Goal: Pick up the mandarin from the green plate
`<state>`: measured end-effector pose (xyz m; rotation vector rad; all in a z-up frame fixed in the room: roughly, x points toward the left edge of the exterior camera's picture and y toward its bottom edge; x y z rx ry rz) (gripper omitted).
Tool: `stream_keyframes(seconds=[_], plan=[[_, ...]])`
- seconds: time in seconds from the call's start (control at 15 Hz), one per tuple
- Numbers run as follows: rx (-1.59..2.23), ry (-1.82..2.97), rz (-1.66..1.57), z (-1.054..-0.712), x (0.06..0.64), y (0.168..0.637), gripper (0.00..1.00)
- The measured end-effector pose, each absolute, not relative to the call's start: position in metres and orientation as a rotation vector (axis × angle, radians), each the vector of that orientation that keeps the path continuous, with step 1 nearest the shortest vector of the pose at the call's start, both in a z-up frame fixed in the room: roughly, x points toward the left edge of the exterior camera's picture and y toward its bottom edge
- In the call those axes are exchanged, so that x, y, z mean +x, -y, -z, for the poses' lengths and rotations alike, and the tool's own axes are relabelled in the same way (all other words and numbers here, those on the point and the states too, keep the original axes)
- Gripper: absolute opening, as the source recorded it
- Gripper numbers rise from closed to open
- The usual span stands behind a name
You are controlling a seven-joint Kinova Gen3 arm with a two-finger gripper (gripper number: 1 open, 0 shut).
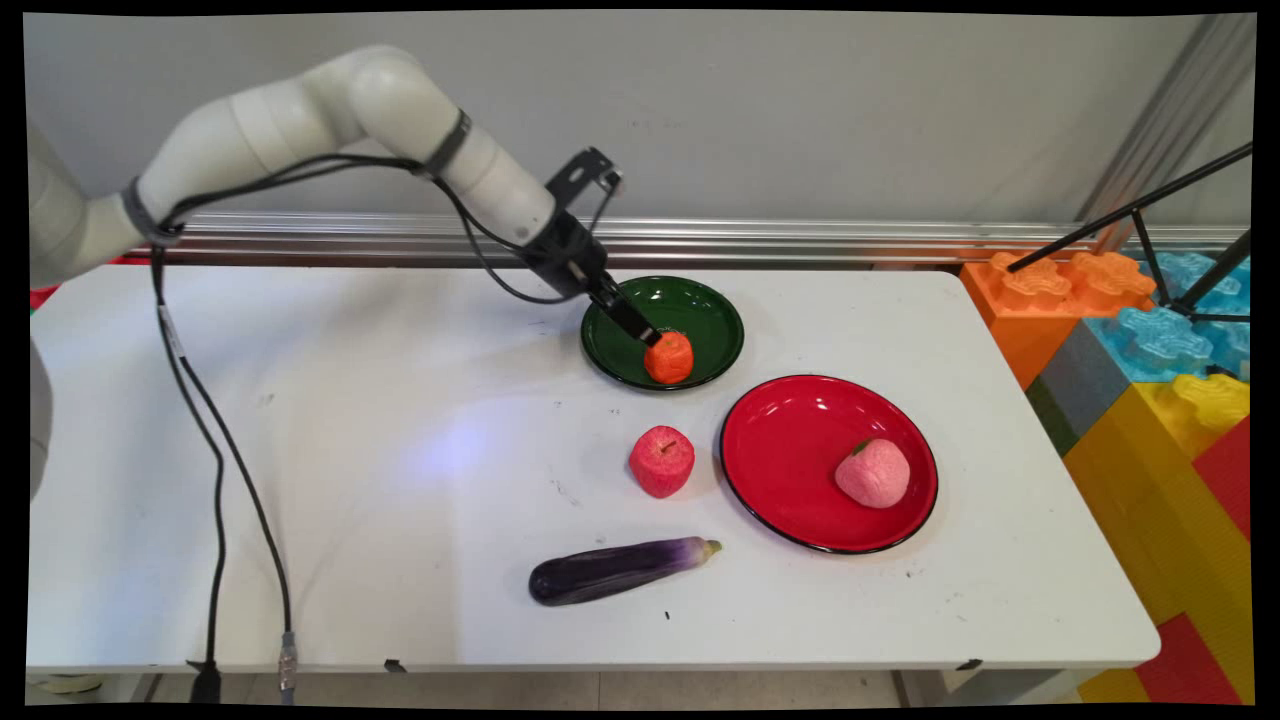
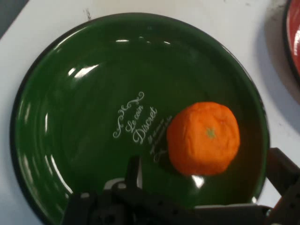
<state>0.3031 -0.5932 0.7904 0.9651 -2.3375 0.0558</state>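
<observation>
- Round orange toy tangerine (image 2: 203,138) lies in the glossy dark green plate (image 2: 70,117), between the claw's (image 1: 655,343) spread fingers (image 2: 133,171), seemingly ungripped.
- Red apple (image 1: 661,460), purple eggplant (image 1: 615,569) and red plate (image 1: 790,450) lie in front of it.

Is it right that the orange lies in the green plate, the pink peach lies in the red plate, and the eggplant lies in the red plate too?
Not quite. The main view shows the eggplant on the bare table, in front of the red plate. The orange in the green plate and the peach are right.
</observation>
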Motion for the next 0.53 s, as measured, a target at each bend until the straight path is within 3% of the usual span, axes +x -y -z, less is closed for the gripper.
stream_keyframes(seconds=[0.53], plan=[[1.029,2.342,-0.055,-0.754,0.274,0.61,1.0]])
